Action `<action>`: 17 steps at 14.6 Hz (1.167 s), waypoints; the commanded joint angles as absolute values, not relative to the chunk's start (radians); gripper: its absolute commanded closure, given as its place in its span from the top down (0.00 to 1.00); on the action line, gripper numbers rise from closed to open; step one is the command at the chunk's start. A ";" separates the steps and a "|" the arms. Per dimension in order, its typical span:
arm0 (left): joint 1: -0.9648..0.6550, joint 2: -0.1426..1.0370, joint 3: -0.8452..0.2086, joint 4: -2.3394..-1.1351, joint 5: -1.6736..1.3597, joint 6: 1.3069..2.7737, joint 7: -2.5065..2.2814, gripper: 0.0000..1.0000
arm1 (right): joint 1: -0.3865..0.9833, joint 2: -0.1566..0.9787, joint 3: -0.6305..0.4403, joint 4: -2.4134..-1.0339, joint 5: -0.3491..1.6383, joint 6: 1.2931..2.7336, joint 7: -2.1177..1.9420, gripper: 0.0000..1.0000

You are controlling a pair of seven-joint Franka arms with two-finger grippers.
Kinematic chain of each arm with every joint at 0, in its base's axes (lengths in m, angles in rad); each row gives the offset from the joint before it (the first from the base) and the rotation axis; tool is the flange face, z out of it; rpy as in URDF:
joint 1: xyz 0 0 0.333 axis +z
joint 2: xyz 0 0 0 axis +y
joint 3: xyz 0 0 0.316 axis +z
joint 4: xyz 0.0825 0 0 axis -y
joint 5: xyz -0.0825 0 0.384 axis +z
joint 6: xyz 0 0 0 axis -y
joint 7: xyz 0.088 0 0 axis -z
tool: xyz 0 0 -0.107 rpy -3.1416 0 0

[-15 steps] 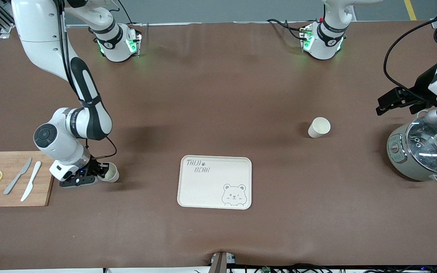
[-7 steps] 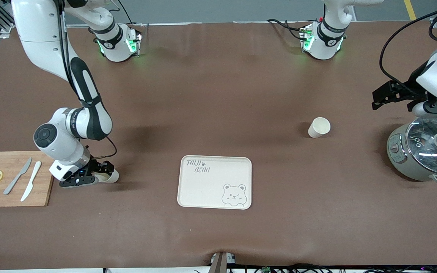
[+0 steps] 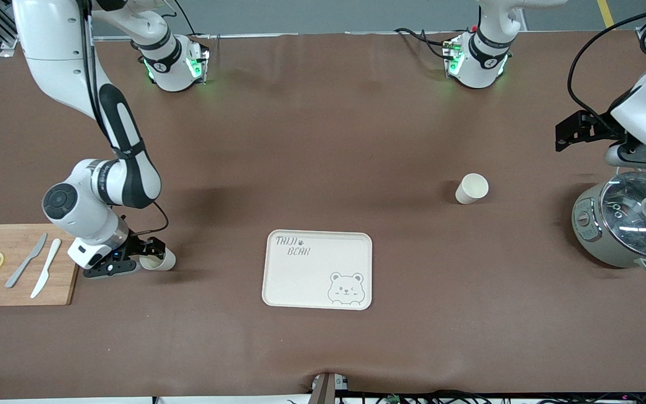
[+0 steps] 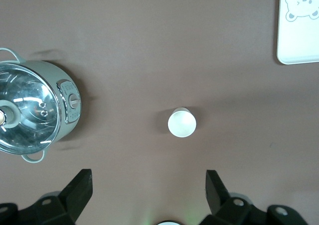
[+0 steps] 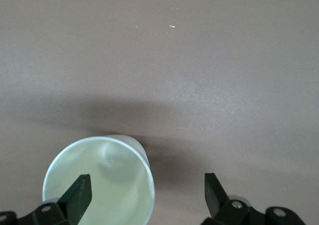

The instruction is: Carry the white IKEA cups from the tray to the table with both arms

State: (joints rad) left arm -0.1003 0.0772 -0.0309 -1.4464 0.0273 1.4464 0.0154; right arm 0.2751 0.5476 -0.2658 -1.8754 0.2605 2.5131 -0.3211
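Release step: both white cups stand on the surface off the empty tray, one cup between the spread fingers of the right end effector, the other clear of the raised, wide-open left end effector; next, lift right arm clear.

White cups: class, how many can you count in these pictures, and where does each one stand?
2. One cup stands on the table between the tray and the pot. The other cup stands on the table beside the cutting board, at the right hand. None looks hidden.
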 commanded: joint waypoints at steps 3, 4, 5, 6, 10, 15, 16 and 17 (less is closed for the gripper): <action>-0.107 0.074 -0.035 -1.445 0.054 1.430 0.023 1.00 | 0.222 0.450 -0.265 -1.764 0.279 2.229 -0.365 1.00; -0.107 0.074 -0.035 -1.445 0.054 1.430 0.021 1.00 | 0.222 0.439 -0.274 -1.744 0.278 2.180 -0.361 1.00; -0.107 0.075 -0.035 -1.445 0.054 1.430 0.021 1.00 | 0.224 0.427 -0.282 -1.726 0.276 2.143 -0.359 1.00; -0.107 0.075 -0.035 -1.447 0.054 1.428 0.021 1.00 | 0.224 0.413 -0.291 -1.718 0.276 2.111 -0.357 1.00; -0.103 0.072 -0.035 -1.447 0.052 1.428 0.020 1.00 | 0.244 0.316 -0.299 -1.700 0.197 1.988 -0.212 1.00; -0.097 0.072 -0.034 -1.443 0.034 1.439 0.003 1.00 | 0.319 0.140 -0.299 -1.684 0.066 1.818 0.063 1.00; -0.092 0.072 -0.032 -1.442 0.023 1.440 -0.003 1.00 | 0.316 0.127 -0.301 -1.663 0.066 1.806 0.060 1.00; -0.091 0.074 -0.031 -1.442 0.014 1.443 -0.008 1.00 | 0.316 0.127 -0.301 -1.639 0.066 1.790 0.058 1.00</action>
